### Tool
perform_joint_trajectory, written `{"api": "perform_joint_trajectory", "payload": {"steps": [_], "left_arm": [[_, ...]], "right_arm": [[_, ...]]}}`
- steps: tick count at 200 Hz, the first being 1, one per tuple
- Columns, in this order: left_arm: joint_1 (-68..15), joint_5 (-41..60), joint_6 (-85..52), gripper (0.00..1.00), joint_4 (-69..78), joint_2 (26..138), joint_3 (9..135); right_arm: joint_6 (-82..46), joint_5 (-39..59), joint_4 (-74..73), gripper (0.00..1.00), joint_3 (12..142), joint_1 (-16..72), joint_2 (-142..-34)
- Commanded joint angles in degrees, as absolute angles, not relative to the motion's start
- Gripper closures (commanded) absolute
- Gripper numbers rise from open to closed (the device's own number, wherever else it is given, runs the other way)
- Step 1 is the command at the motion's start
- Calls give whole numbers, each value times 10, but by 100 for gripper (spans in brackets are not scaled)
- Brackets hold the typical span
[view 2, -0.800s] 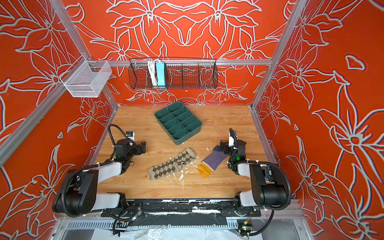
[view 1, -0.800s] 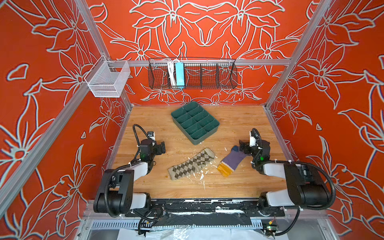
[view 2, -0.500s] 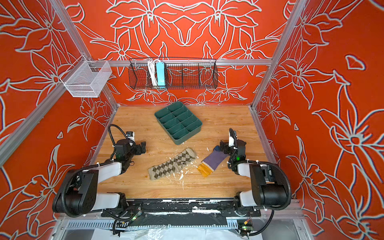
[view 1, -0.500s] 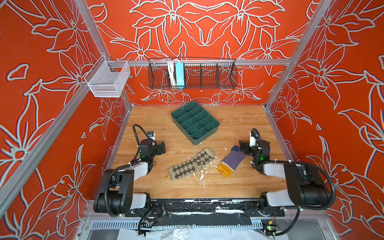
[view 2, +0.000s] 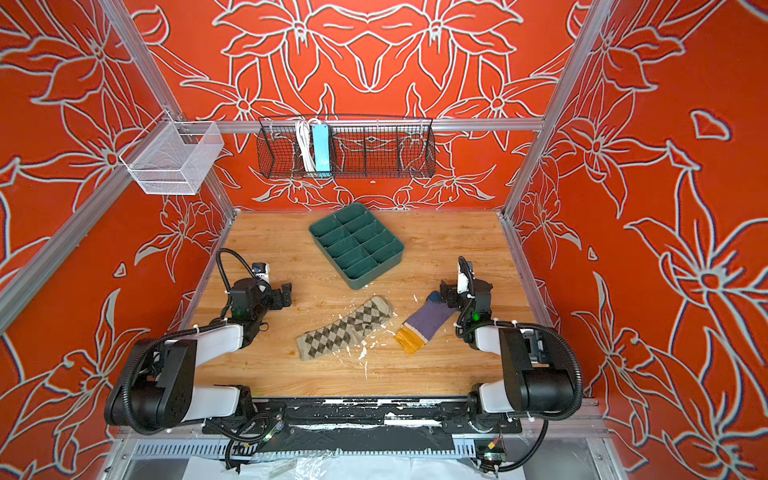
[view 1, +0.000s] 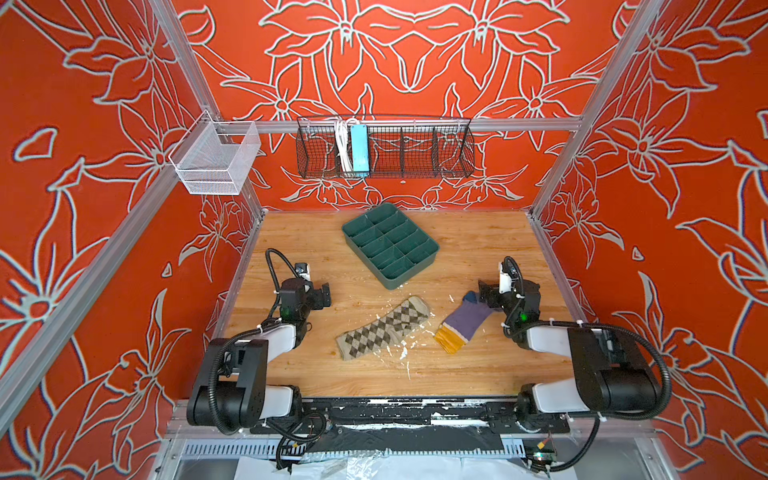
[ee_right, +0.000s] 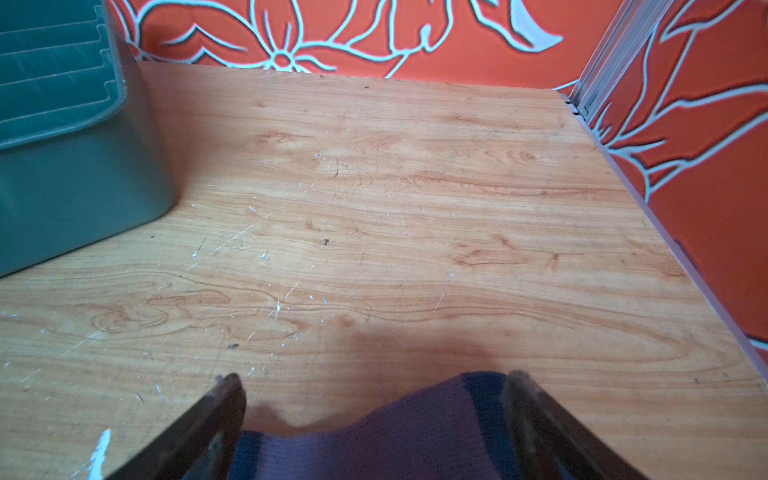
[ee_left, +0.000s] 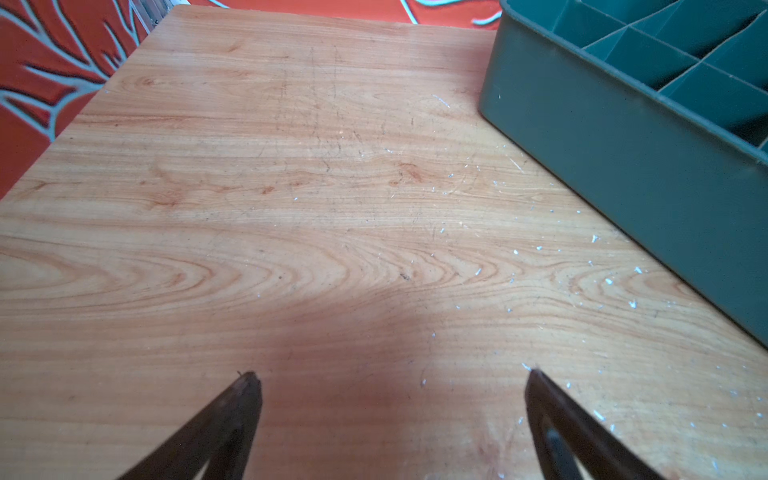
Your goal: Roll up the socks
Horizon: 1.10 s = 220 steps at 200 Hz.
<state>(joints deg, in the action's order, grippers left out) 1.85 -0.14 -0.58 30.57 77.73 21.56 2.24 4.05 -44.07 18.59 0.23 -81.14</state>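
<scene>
Rolling looks not yet begun. A beige sock (view 1: 384, 330) lies flat near the middle of the tabletop (view 1: 457, 249), with a purple sock (view 1: 463, 322) at its three o'clock. The right gripper (ee_right: 370, 380), low and spread wide, straddles the purple toe and likely needs to pinch next. The left gripper (ee_left: 390, 378), released, hovers over bare wood at nine o'clock.

Bare table (view 1: 291, 241) is left on either side of the green tray (view 1: 415, 269), while the stretch in front of the tray is occupied by the argyle sock (view 1: 384, 330) and the purple sock (view 1: 463, 322).
</scene>
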Motion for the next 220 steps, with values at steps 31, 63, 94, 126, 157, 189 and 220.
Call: {"api": "perform_joint_trajectory", "payload": {"steps": [31, 63, 94, 126, 157, 189, 220], "left_arm": [[18, -92, -63, 3, 147, 621, 270], [19, -105, -285, 3, 8, 464, 332], [20, -11, -419, 3, 38, 356, 306], [10, 164, -397, 4, 6, 367, 360], [-134, 153, -270, 4, -112, 431, 459], [-324, 79, -165, 1, -150, 510, 499], [-431, 51, -160, 2, -172, 610, 521]], "right_arm": [[-11, 27, -261, 2, 214, 0, -627], [-313, -55, -23, 2, 298, 0, -478], [-404, 58, 35, 2, 314, -1, -363], [-411, 83, 193, 3, 359, -1, -321], [-375, 101, 362, 2, 430, -1, -390], [-354, 62, 430, 2, 472, -1, -486], [-353, 47, 435, 2, 487, -2, -593]]}}
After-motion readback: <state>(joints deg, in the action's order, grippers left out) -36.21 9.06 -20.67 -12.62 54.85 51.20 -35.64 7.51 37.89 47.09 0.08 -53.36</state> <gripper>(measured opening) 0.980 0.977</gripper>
